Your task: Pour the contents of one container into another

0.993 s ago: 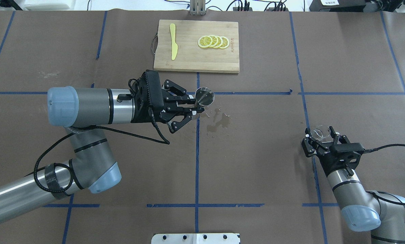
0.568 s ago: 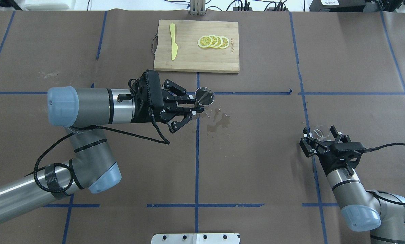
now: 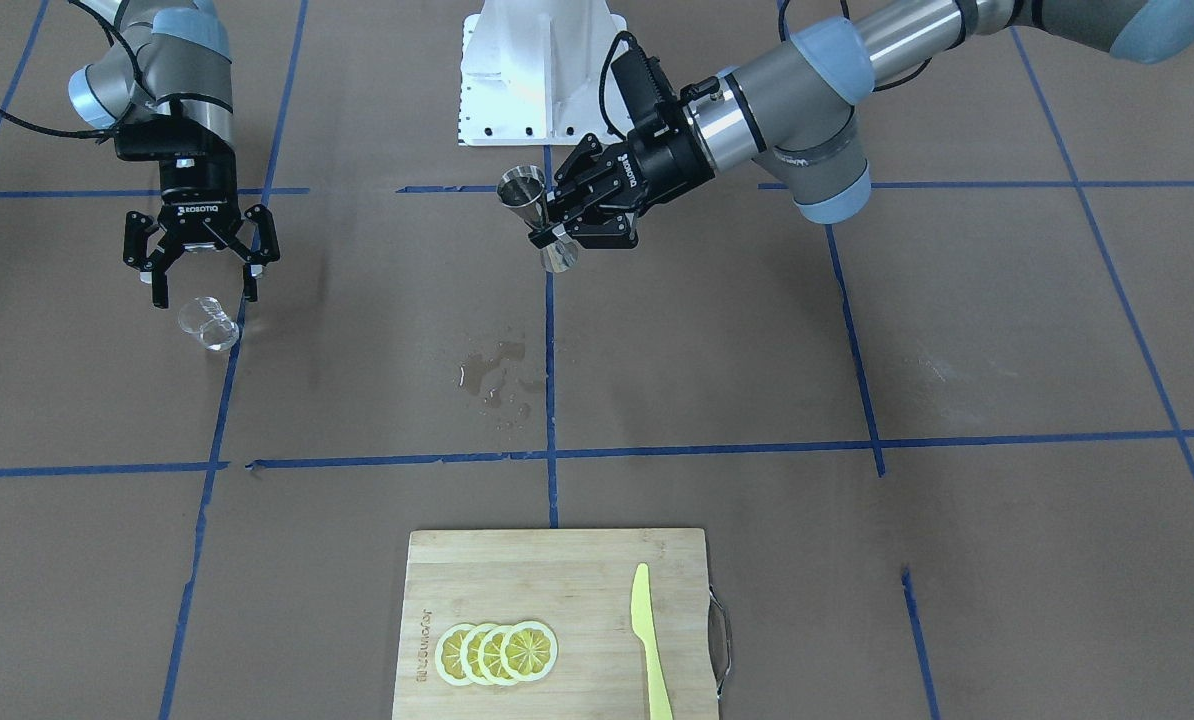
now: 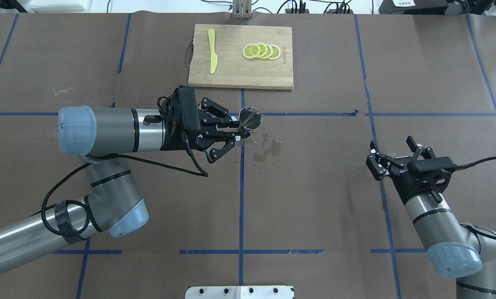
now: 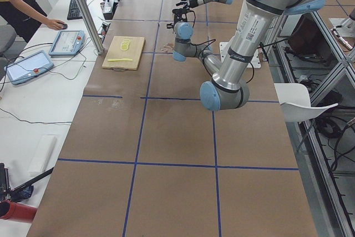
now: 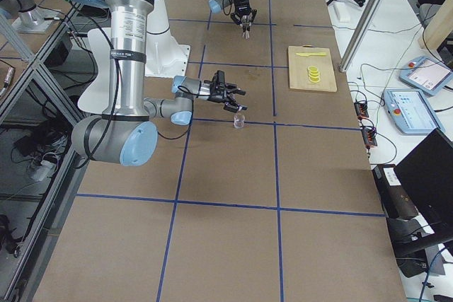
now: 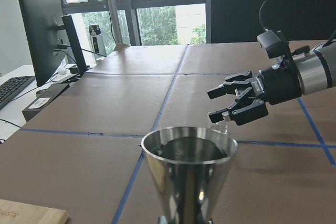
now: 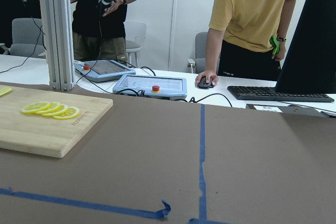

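My left gripper (image 4: 240, 128) is shut on the waist of the steel hourglass jigger (image 4: 250, 118), holding it upright above the table's middle (image 3: 535, 215). The jigger's open cup fills the left wrist view's bottom (image 7: 189, 174). The small clear glass tumbler (image 3: 209, 322) stands upright on the table at my right side (image 6: 239, 122). My right gripper (image 3: 205, 288) hangs open just above it, its fingers spread and touching nothing (image 4: 394, 148). In the overhead view the gripper largely hides the glass. The right wrist view shows neither glass nor fingers.
A wet spill (image 4: 268, 149) darkens the paper just right of the jigger. A bamboo cutting board (image 4: 231, 70) at the far middle carries lemon slices (image 4: 261, 51) and a yellow plastic knife (image 4: 212, 50). Operators stand beyond the far edge.
My right gripper has opened, let go of the glass and risen away from it; the glass stays on the table. The left arm and jigger have not moved.
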`<action>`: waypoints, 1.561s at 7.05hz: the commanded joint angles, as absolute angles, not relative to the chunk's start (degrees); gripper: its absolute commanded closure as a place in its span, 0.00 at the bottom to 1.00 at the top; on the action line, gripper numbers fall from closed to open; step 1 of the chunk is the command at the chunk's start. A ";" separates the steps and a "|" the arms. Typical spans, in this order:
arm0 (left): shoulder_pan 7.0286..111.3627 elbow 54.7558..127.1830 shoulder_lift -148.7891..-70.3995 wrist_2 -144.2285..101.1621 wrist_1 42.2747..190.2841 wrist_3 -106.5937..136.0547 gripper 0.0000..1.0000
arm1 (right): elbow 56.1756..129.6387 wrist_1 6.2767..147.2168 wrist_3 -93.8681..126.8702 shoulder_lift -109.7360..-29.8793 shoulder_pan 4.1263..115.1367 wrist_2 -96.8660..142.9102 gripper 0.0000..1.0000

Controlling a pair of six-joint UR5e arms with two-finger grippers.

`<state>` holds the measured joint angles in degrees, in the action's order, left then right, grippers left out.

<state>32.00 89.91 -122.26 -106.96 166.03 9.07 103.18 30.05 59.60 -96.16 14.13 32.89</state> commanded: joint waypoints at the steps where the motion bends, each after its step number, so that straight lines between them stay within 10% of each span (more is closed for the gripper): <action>1: 32.08 90.00 -122.26 -106.96 166.03 9.23 1.00 | 104.24 30.76 51.90 -96.33 27.34 50.68 0.00; 11: 32.69 90.09 -122.26 -106.87 166.02 8.70 1.00 | 91.75 85.32 0.93 -89.75 86.79 130.98 0.00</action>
